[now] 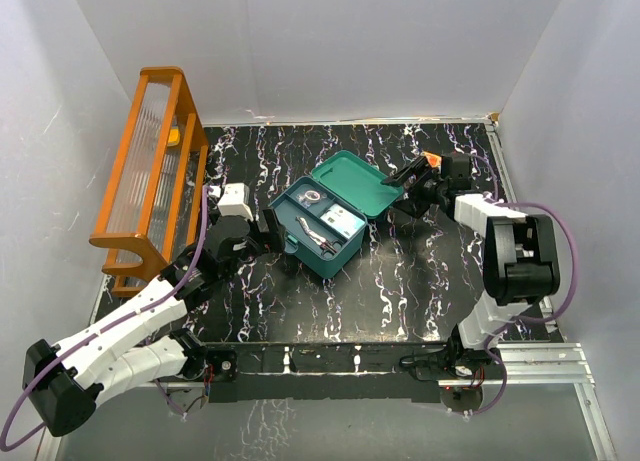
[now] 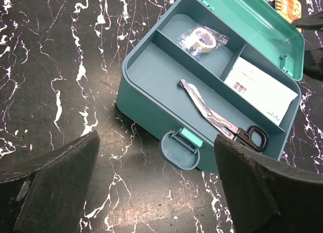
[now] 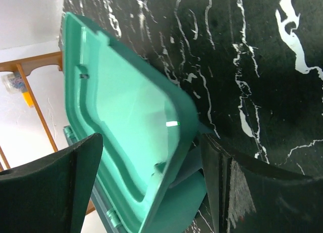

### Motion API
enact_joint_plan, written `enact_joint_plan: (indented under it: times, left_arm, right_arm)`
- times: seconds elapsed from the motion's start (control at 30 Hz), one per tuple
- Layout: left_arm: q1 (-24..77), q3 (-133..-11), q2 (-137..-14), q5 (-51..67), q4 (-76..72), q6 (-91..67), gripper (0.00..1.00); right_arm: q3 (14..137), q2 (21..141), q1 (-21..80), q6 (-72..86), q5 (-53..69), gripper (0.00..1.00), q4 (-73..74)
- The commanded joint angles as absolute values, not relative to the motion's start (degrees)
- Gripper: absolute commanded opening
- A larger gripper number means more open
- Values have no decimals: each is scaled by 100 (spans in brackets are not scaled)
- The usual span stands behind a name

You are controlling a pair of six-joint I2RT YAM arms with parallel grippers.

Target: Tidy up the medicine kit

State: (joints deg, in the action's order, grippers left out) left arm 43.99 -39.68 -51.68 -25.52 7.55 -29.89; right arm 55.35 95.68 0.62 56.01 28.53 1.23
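1. Box of teal-green rectangular plastic, medicine kit (image 1: 312,258), is sitting at middle of black marbled table (image 1: 420,281), lid (image 1: 358,181) standing open.
2. Left gripper (image 2: 156,141) is gaping wide beside its latch (image 2: 177,148), holding nothing.
3. Right gripper (image 3: 151,139) is gaping wide at lid's edge.

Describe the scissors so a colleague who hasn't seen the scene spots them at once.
Find the open teal medicine kit in the middle of the black marbled table. The scissors lie alone in its long tray compartment, the one beside the front latch. Unlike the wrapped tape roll and white packet behind, they are silver-bladed with black handles.
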Motion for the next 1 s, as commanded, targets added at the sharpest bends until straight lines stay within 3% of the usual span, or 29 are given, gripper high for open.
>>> enact_joint_plan:
  times: [0.0,0.53,0.97]
  left_arm:
    - [4364,-4193,-5139,-2524,747,-3032,96]
    - [4359,-4129,-5061,-2514,762,-3038,96]
    - [4351,-4154,-5156,-2470,703,-3015,96]
  right_arm:
    - [5568,9896,44,5879,3359,75,-664]
    - [5012,9245,53,5874,3757,71,-2554]
    - [4851,8099,73,4155,3811,72,-2178]
